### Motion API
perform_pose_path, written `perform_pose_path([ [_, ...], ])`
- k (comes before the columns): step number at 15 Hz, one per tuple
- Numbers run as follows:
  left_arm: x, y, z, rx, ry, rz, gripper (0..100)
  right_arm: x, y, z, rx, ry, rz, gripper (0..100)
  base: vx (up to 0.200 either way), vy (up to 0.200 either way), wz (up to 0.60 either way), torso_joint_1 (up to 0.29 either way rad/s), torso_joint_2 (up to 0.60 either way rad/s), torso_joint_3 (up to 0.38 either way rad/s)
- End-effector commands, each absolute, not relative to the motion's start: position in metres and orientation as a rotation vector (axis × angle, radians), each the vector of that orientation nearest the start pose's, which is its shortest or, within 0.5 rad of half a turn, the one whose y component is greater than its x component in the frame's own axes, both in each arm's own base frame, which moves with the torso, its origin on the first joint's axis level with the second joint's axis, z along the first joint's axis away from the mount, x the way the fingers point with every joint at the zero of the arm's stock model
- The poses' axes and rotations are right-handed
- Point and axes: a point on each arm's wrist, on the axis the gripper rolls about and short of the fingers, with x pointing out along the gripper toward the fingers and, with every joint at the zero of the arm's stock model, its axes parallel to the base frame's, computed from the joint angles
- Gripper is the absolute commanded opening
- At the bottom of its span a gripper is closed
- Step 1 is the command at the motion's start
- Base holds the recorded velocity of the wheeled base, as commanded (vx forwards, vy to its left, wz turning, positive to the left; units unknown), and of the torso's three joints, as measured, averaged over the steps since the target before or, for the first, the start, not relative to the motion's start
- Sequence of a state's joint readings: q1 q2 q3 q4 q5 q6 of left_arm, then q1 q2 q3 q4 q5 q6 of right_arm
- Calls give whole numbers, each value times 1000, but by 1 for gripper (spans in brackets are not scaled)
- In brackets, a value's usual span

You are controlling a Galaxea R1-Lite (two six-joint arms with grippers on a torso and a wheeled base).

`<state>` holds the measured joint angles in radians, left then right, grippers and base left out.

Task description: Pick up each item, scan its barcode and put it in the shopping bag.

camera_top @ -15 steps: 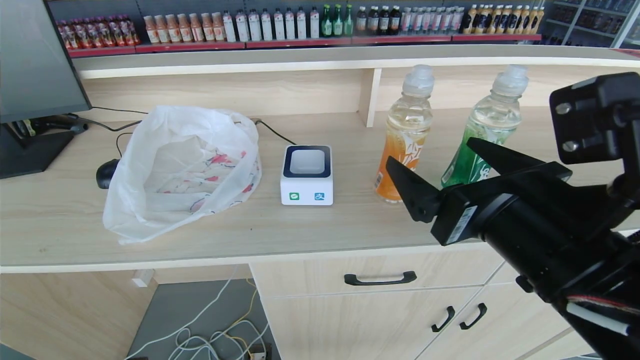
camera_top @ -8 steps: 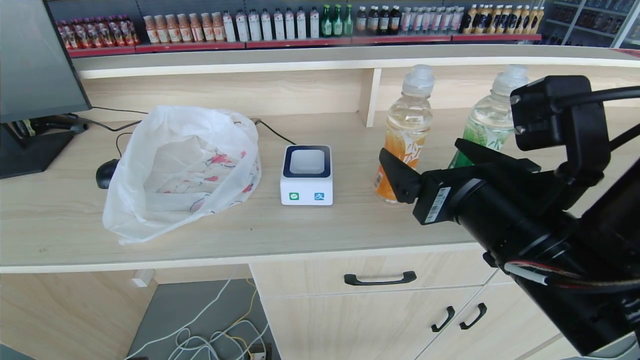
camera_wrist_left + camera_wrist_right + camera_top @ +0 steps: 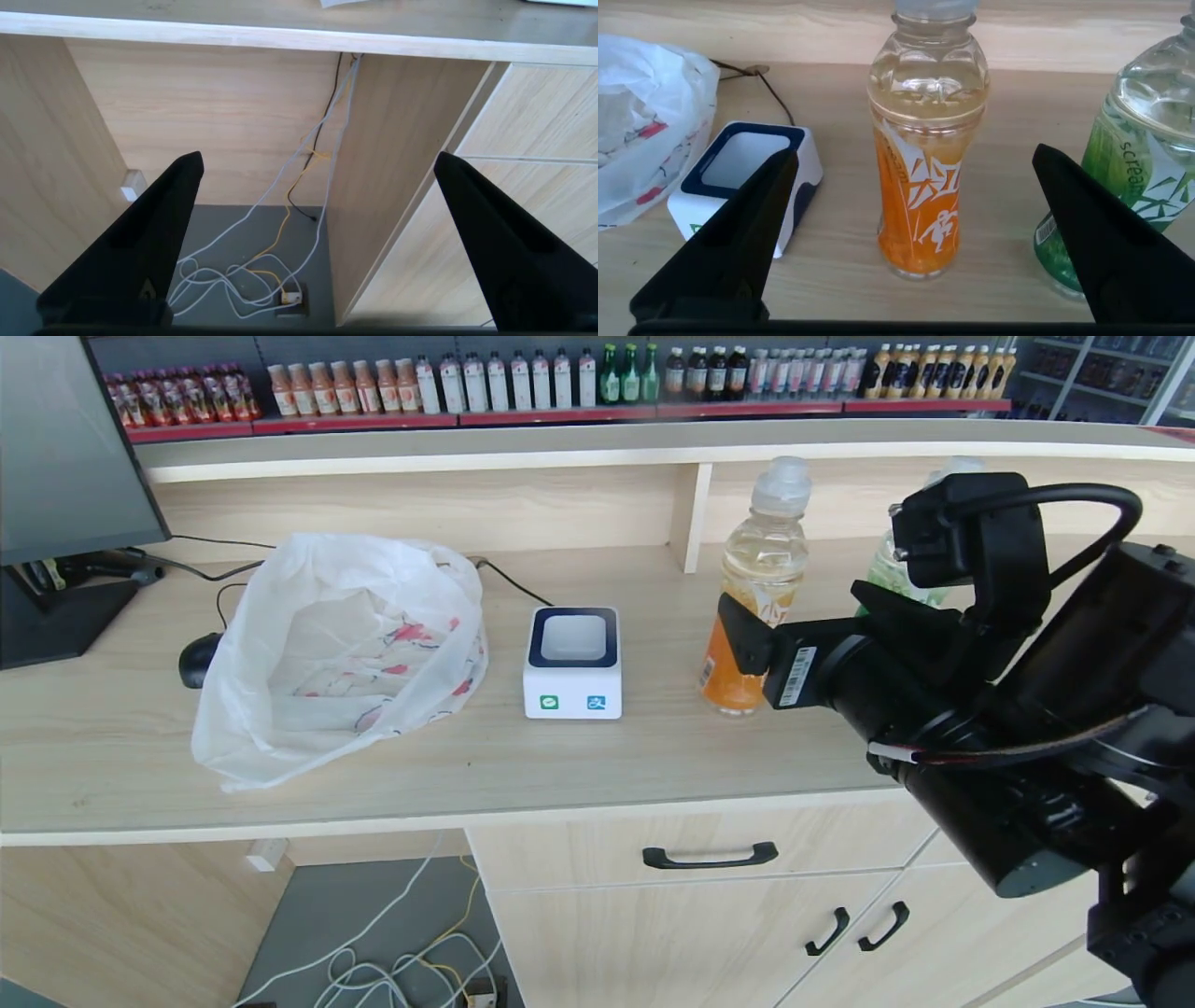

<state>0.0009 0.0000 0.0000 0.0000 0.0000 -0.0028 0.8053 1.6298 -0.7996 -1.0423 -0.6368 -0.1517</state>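
green bottle [image 3: 882, 565] — mostly behind right arm [image 3: 980, 775] | right fingers [image 3: 738, 243] apart, seemingly empty

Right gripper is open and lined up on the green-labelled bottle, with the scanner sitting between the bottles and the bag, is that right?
One slip: the right wrist view shows the open right gripper lined up on the orange-labelled bottle, not the green-labelled bottle beside it. The scanner does sit between the bottles and the bag.
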Motion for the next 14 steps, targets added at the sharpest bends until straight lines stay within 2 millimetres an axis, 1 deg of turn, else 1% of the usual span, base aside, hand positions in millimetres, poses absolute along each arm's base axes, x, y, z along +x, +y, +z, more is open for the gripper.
perform_pose_path([
  [1,-23,0,75,-3,0,2,100,217,195,240,-35,-169,130,100,0,0,0,0,0,0],
  [6,-23,0,75,-3,0,2,100,234,187,237,-77,-175,113,100,0,0,0,0,0,0],
  [8,-23,0,75,-3,0,2,100,238,190,235,-74,-179,116,100,0,0,0,0,0,0],
  [10,-23,0,75,-3,0,2,100,247,198,231,-78,-176,114,100,0,0,0,0,0,0],
  [12,-23,0,75,-3,0,2,100,254,204,232,-79,-186,116,100,0,0,0,0,0,0],
  [14,-23,0,75,-3,0,2,100,257,206,231,-78,-187,112,100,0,0,0,0,0,0],
])
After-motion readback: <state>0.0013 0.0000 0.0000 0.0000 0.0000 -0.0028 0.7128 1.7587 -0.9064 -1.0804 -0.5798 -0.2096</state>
